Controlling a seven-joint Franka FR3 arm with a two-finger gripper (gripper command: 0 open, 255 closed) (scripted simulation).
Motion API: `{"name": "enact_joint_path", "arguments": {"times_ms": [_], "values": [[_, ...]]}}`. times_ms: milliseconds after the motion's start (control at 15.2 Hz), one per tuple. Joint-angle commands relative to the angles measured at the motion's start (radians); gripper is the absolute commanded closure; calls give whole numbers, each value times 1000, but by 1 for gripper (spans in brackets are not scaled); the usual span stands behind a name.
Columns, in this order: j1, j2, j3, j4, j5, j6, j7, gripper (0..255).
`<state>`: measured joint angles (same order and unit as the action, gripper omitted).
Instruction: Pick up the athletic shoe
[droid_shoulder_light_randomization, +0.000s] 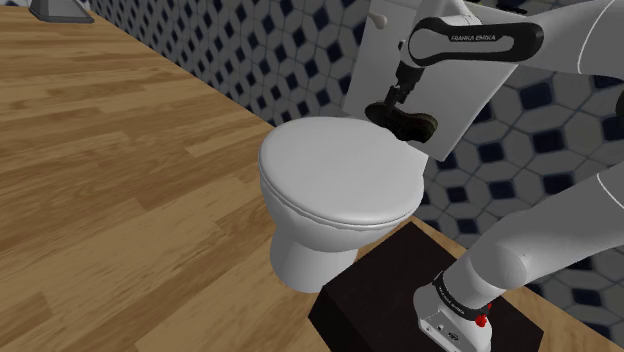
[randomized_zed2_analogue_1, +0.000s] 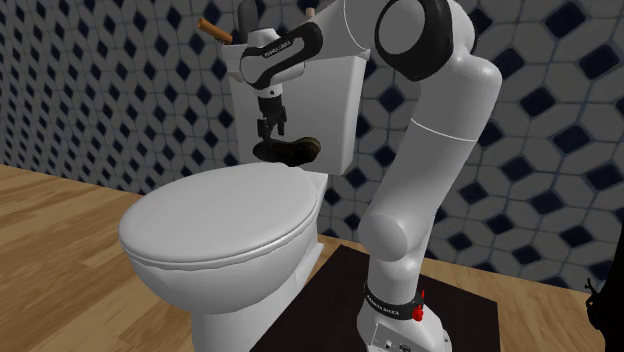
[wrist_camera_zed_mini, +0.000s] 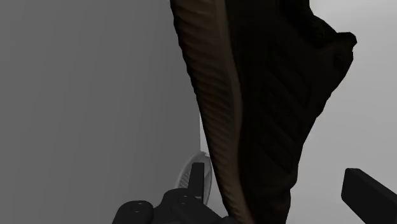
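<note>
The athletic shoe (droid_shoulder_light_randomization: 408, 124) is dark brown-black with a ribbed sole edge. It lies level at the back of the white toilet lid (droid_shoulder_light_randomization: 335, 175), just in front of the tank (droid_shoulder_light_randomization: 455, 85). My black gripper (droid_shoulder_light_randomization: 394, 99) comes straight down onto the shoe (randomized_zed2_analogue_1: 288, 150) from above. In the wrist view the shoe (wrist_camera_zed_mini: 267, 95) runs between my fingers. One finger (wrist_camera_zed_mini: 197, 181) is close against the sole edge, and the other finger (wrist_camera_zed_mini: 369, 194) stands clear of the shoe. The gripper (randomized_zed2_analogue_1: 272, 128) is open.
The toilet bowl (randomized_zed2_analogue_1: 215, 300) stands on a wooden floor (droid_shoulder_light_randomization: 110, 170) against a blue-and-white patterned tile wall (randomized_zed2_analogue_1: 90, 90). My dark stand (droid_shoulder_light_randomization: 385, 300) is right beside the bowl. Several small items (randomized_zed2_analogue_1: 225, 30) stand on top of the tank.
</note>
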<state>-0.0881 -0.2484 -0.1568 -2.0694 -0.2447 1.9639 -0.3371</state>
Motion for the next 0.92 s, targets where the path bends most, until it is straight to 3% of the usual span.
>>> {"name": "enact_joint_path", "arguments": {"times_ms": [0, 594, 660, 858], "values": [[-3, 47, -10, 44, -2, 18, -24, 0], [-7, 59, -15, -45, -12, 117, -5, 0], [-6, 59, -14, -45, -12, 118, -4, 255], [-6, 59, -14, -46, -12, 118, -3, 255]]}}
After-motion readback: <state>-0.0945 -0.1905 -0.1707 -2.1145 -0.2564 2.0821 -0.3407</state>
